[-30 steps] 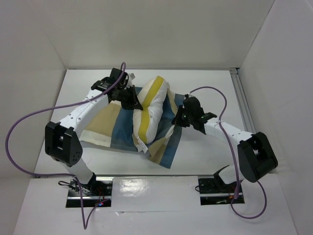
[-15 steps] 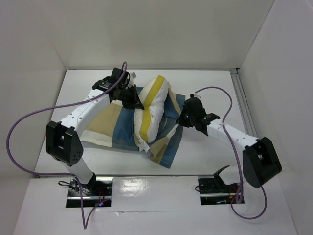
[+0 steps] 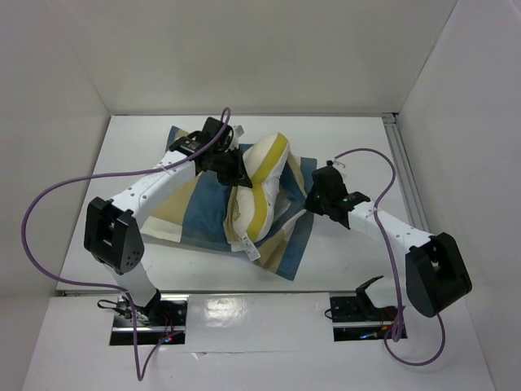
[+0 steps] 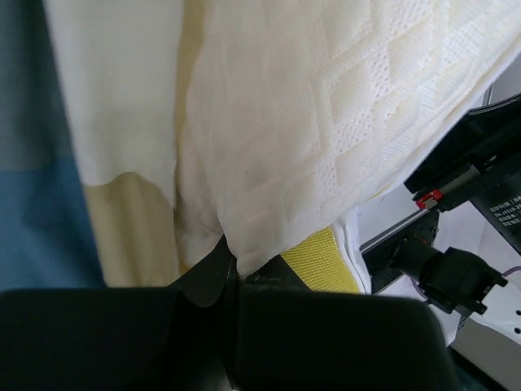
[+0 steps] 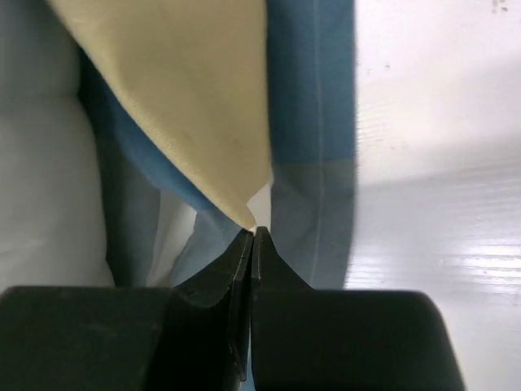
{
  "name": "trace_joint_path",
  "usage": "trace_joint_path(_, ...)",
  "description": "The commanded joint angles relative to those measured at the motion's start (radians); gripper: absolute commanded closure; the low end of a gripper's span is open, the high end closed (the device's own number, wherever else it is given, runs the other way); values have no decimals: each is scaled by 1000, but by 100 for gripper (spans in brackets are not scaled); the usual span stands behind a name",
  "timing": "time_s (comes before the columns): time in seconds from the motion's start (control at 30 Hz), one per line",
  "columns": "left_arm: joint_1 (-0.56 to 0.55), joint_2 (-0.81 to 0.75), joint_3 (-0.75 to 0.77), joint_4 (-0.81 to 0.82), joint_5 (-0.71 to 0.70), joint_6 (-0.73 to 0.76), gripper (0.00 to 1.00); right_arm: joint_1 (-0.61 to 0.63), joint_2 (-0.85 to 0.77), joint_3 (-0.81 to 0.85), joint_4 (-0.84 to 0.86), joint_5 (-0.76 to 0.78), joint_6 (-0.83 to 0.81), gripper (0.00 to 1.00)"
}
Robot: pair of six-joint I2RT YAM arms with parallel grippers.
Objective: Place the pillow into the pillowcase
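Left hand (image 4: 234, 273) pinches the soft cream-yellow quilted pillow (image 4: 326, 122); I see my right hand (image 5: 252, 238) nipping the edge of the blue, tan and cream checked fabric pillowcase (image 5: 313, 98).

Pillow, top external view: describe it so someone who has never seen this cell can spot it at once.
In the middle of the white table lies a pillowcase in big blue, tan and cream checks. The pillow is the puffy lump bunched up on its right half, pinched by the left gripper. Unlike the flat checked cloth, it is plain cream with one yellow band.
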Motion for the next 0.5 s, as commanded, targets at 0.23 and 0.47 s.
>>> trace_joint_path(0.23, -30, 56, -6, -38, -63, 22, 100, 34, 40, 137, -57, 46, -33, 69)
trace_joint_path(0.47, -39, 47, -15, -4, -19, 2, 100, 137, 31, 146, 14, 46, -24, 56)
